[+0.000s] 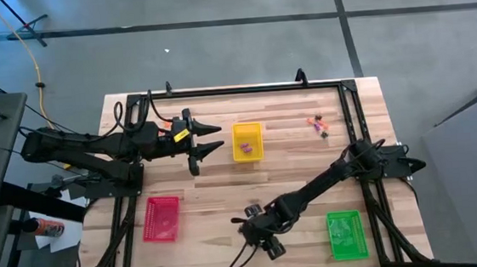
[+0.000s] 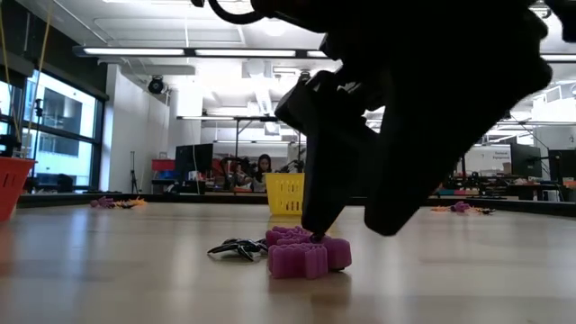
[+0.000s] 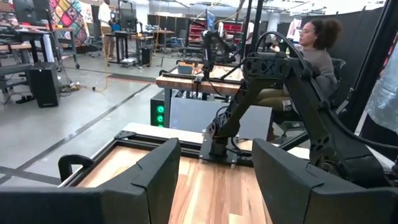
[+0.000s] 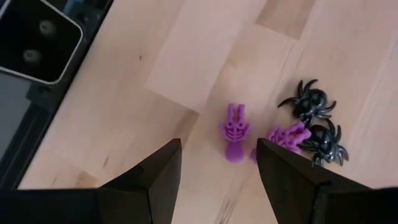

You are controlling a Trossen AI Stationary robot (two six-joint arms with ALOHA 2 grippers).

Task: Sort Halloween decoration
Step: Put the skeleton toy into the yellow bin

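Note:
Near the table's near edge lie small trinkets: a purple skeleton [image 4: 235,132], a second purple piece [image 4: 287,135] and two black spiders [image 4: 318,121]. The low view shows the purple pieces [image 2: 306,254] with a spider [image 2: 236,247] beside them. Orange and dark trinkets [image 1: 316,125] lie by the far right. My right gripper [image 4: 217,149] is open and points down over the purple skeleton, one finger on each side of it. My left gripper [image 1: 213,140] is open and hovers left of the yellow tray [image 1: 248,141], which has purple bits in it. My right gripper comes from above with open fingers. In the low view one fingertip [image 2: 315,229] stands right at the top of the purple pieces. I cannot tell whether it touches them. Both pieces lie flat on the table.
A red tray [image 1: 162,218] sits near the left, a green tray [image 1: 346,233] near the right. A black frame [image 1: 243,89] runs along the table's far edge and sides. A person sits at a desk beyond the table [image 3: 311,50]. Bare wood lies between the trays.

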